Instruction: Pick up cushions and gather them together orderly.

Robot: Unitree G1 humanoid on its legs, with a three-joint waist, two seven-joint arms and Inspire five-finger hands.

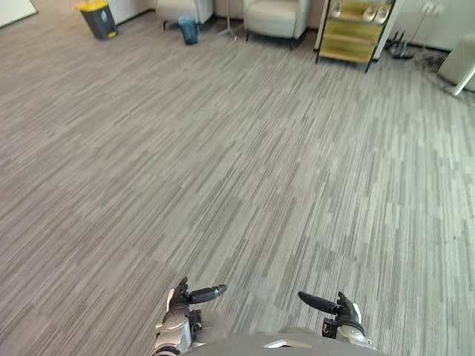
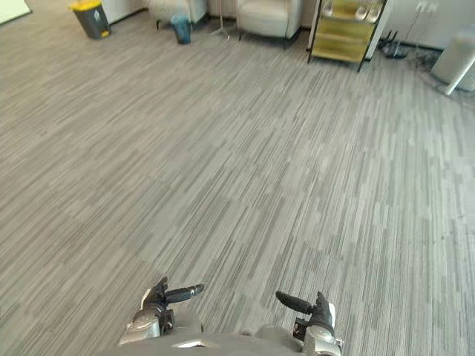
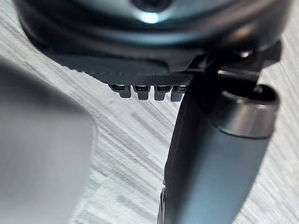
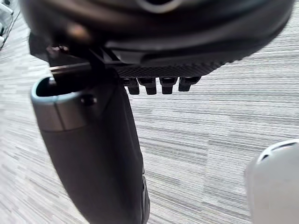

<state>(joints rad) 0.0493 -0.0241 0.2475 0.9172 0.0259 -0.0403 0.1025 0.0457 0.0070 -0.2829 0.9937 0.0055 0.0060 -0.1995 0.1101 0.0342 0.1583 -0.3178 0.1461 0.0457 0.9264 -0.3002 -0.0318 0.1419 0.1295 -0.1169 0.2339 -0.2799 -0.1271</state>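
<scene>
The left hand (image 1: 184,298) and right hand (image 1: 340,308) hang low, close to the body. Their fingers are relaxed and loose, their thumbs point inward toward each other, and neither holds anything. They look parked for walking rather than reaching. Neither hand has one of the cushions, and where the cushions lie cannot be told. Grey striped carpet floor (image 1: 245,163) stretches ahead. At the far wall stand pale armchairs (image 1: 276,16), a yellow shelf unit (image 1: 355,33) and a dark bin (image 1: 98,18) with a yellow lid.
</scene>
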